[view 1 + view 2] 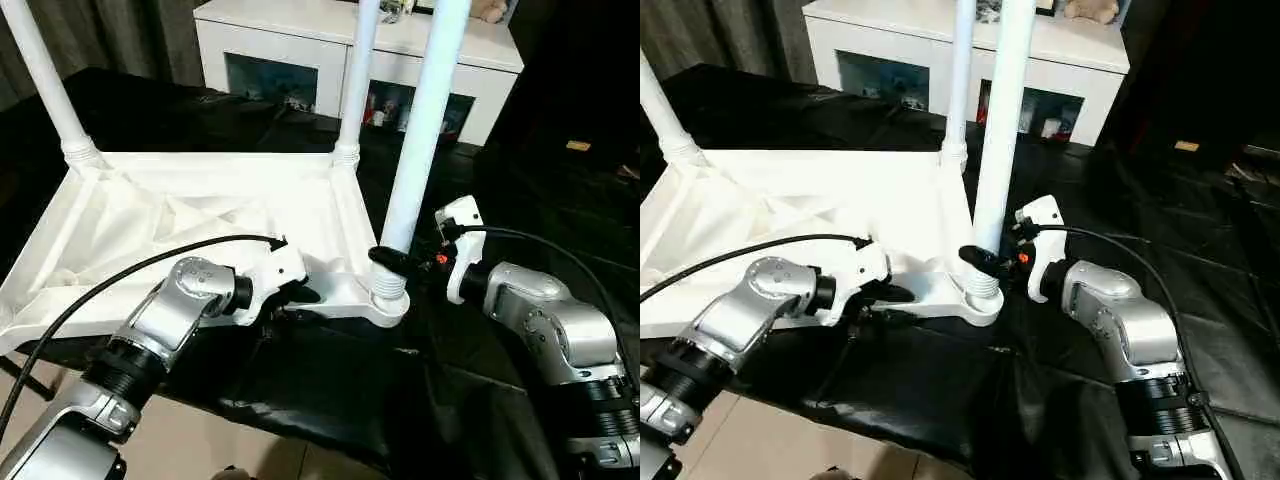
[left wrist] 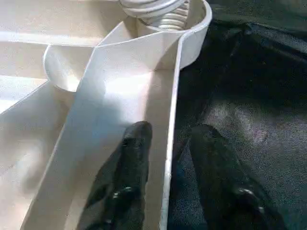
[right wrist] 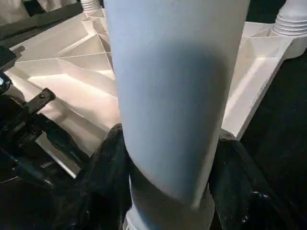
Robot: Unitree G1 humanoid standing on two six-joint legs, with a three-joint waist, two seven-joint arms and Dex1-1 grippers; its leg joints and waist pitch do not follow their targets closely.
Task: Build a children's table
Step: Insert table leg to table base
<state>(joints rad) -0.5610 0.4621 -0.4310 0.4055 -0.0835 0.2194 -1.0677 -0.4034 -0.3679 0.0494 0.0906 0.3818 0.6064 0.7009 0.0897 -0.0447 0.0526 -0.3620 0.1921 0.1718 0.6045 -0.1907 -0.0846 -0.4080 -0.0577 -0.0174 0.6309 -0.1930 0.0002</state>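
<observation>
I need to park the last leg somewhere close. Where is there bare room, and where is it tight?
Bare black sheet lies right of the tabletop, between the right gripper and the cabinet. Tight at the near corner: the left gripper straddles the rim there, the right one clasps the leg.

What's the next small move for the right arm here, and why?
Probably twist the near leg further into its corner socket. The right gripper is clamped around the leg just above its threads, some of which show above the socket. The left gripper straddles the tabletop's rim beside that corner, seemingly bracing it.
</observation>
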